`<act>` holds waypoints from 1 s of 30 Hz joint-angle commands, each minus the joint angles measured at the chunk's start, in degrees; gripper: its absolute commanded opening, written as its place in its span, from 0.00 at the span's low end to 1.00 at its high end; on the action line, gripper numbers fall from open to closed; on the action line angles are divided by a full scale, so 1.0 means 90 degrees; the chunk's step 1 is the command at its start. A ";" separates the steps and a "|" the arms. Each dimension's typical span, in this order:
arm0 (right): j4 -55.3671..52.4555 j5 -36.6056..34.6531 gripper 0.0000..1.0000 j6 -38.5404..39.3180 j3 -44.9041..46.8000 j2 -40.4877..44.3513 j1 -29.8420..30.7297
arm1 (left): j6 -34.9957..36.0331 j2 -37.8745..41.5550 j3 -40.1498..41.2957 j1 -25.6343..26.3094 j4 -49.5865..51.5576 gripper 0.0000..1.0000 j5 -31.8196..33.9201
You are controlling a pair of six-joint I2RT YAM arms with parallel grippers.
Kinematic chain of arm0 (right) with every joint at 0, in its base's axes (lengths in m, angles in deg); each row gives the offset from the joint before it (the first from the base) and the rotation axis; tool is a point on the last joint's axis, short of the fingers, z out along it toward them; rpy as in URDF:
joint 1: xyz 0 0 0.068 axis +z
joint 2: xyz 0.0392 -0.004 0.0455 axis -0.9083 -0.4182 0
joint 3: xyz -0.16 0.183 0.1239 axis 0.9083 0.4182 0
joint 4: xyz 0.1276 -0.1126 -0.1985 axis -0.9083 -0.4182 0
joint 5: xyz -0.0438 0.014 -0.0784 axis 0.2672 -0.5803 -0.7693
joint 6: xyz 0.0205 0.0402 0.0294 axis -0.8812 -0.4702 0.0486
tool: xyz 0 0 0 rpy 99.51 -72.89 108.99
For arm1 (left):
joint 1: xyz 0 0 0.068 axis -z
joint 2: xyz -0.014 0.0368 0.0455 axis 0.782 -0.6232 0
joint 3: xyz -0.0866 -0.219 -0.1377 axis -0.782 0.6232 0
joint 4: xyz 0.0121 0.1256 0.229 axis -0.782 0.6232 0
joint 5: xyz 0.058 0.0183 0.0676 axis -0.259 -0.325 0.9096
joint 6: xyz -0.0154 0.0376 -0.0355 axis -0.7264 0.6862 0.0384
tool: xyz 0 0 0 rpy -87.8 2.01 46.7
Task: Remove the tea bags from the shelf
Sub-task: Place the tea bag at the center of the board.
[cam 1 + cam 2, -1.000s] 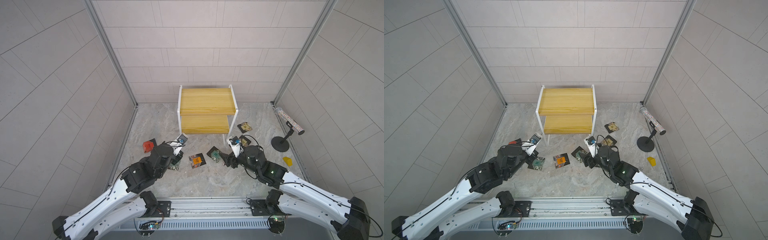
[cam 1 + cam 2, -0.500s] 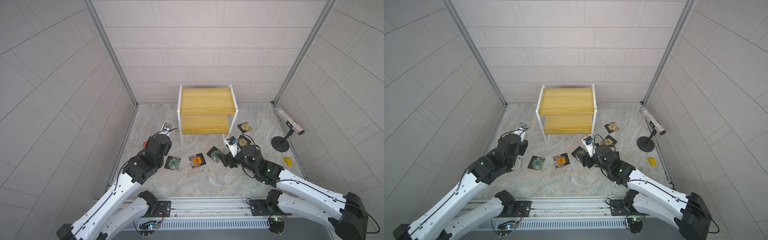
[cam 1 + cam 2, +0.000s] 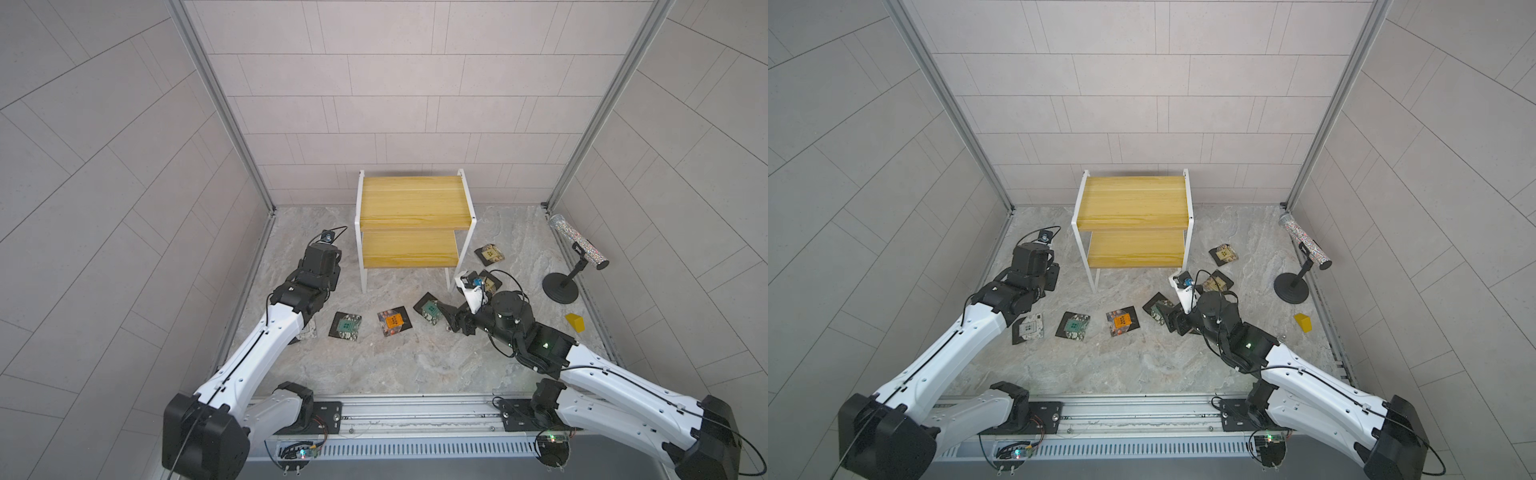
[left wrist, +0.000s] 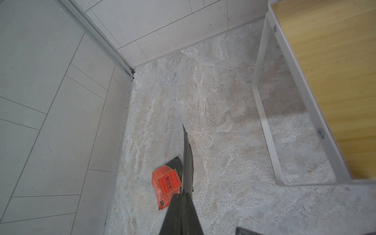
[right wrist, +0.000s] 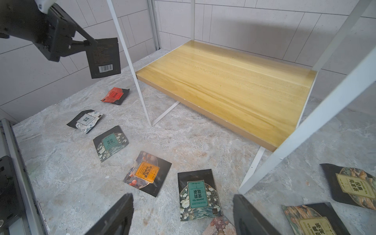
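Dangling from left hand (image 5: 91, 42): tea bag (image 5: 104, 59)

Left hand (image 5: 90, 42) clamped, right hand (image 5: 182, 196) spread.

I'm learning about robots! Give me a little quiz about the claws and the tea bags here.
1. True or false: the left claw is pinching a tea bag.
2. Which one is open with nothing in it? A: the left claw. B: the right claw.
3. How many tea bags can you see lying on the shelf?

Key: 1 true; 2 B; 3 none.
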 commanded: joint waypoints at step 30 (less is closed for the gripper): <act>-0.0343 -0.0322 0.80 -0.0129 0.0170 0.0391 -0.0050 | -0.0720 -0.3112 -0.0667 -0.0223 -0.0835 0.03 -0.0064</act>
